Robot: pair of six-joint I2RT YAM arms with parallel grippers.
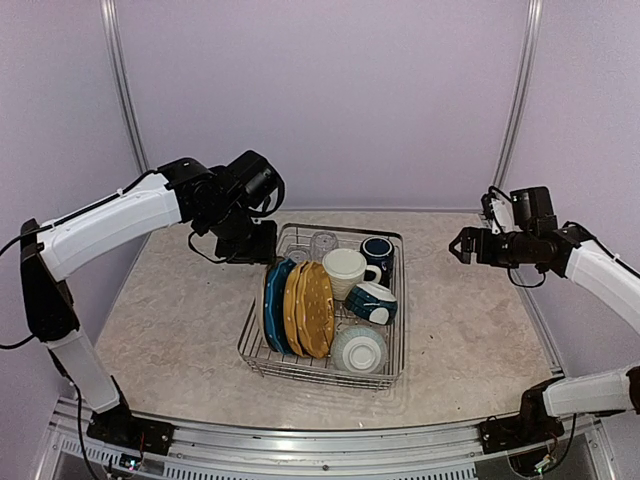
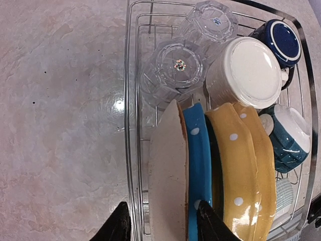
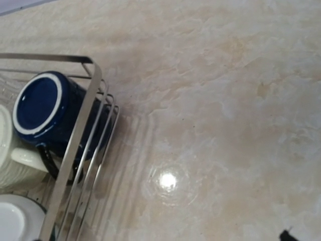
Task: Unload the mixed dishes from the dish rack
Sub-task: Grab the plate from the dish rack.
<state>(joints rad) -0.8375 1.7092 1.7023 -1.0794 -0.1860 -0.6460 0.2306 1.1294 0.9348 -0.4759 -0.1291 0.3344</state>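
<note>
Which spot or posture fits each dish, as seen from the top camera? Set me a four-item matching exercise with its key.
Things:
1. navy mug
2. glass tumblers
3. yellow plates
4. cream mug

Places or states:
A. standing on edge in the tines
B. far right corner of the dish rack
C. between the tumblers and the navy mug
D. far left corner of the rack

Pairs: 1-B; 2-D; 3-A; 4-C
</note>
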